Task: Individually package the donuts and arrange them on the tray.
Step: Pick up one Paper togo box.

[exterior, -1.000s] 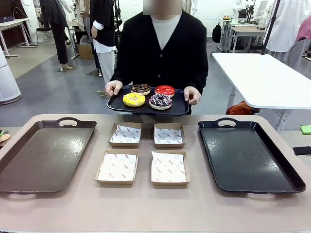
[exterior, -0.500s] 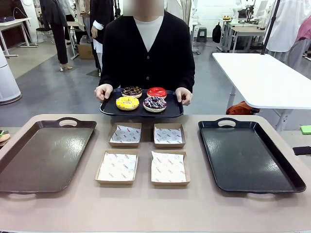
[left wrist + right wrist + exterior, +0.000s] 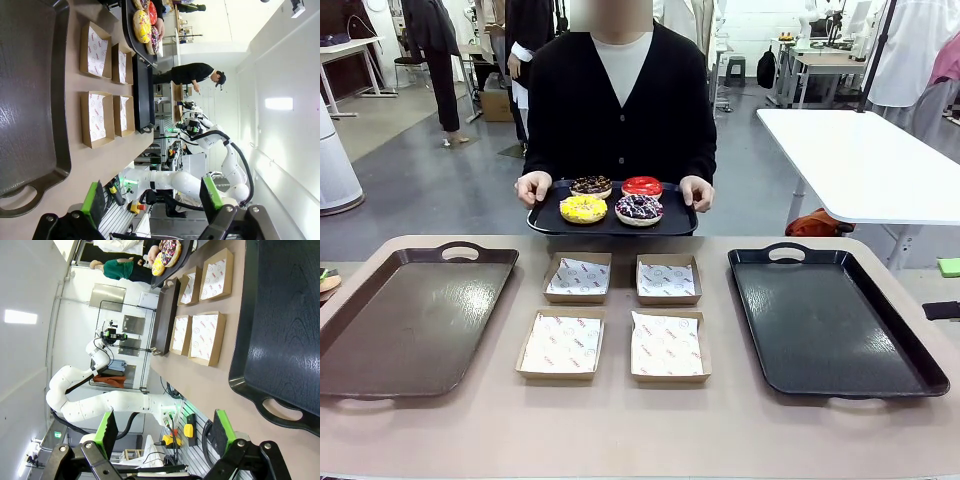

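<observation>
Beyond the table's far edge a person holds a small black tray (image 3: pixel 612 224) in both hands. On it lie the donuts: yellow (image 3: pixel 583 208), chocolate with sprinkles (image 3: pixel 590 186), glossy red (image 3: pixel 642 186) and purple with white sprinkles (image 3: pixel 638 209). The donuts (image 3: pixel 144 24) also show at the top of the left wrist view, and again (image 3: pixel 167 252) at the top of the right wrist view. My left gripper (image 3: pixel 152 200) hangs open and empty above the table's near side. My right gripper (image 3: pixel 164 435) is also open and empty.
Several shallow cardboard boxes with printed liners (image 3: pixel 578 277) (image 3: pixel 667 347) sit in the table's middle. A large brown tray (image 3: pixel 410 315) lies at the left and a large black tray (image 3: pixel 830 320) at the right. A white table (image 3: pixel 870 160) stands beyond at the right.
The person has shifted a little to the picture's left with the donut tray. Both grippers stay open and still.
</observation>
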Available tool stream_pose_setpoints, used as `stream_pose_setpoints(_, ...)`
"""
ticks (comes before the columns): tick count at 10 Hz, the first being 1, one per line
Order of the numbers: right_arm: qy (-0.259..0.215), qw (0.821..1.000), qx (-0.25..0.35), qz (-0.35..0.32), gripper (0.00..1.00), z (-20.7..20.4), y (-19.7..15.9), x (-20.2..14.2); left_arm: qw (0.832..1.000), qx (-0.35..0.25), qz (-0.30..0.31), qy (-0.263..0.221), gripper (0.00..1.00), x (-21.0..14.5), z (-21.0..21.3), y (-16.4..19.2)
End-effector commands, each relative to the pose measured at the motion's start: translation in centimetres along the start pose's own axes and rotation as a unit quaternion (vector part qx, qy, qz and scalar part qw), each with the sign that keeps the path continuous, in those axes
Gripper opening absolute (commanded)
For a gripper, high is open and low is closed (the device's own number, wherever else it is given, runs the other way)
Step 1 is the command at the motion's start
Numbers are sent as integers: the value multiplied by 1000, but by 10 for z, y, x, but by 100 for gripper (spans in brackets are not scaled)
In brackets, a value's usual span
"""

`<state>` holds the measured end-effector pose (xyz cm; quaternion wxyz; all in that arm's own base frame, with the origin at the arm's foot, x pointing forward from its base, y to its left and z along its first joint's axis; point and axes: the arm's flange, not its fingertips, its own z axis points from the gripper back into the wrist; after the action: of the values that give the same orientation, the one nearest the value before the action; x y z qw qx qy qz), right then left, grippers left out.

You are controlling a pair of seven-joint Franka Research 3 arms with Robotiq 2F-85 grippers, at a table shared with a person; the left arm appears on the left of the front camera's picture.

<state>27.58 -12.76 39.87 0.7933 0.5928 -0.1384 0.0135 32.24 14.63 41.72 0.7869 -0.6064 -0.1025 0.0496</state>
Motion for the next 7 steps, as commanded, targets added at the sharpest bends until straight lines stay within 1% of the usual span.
stream_pose_setpoints(1,-1,1000,4,2,100,0,0,0,1000,-8,-1,-3,100,0,0,-1)
stream_pose_setpoints(7,-1,1000,4,2,100,0,0,0,1000,-8,-1,-3,100,0,0,-1)
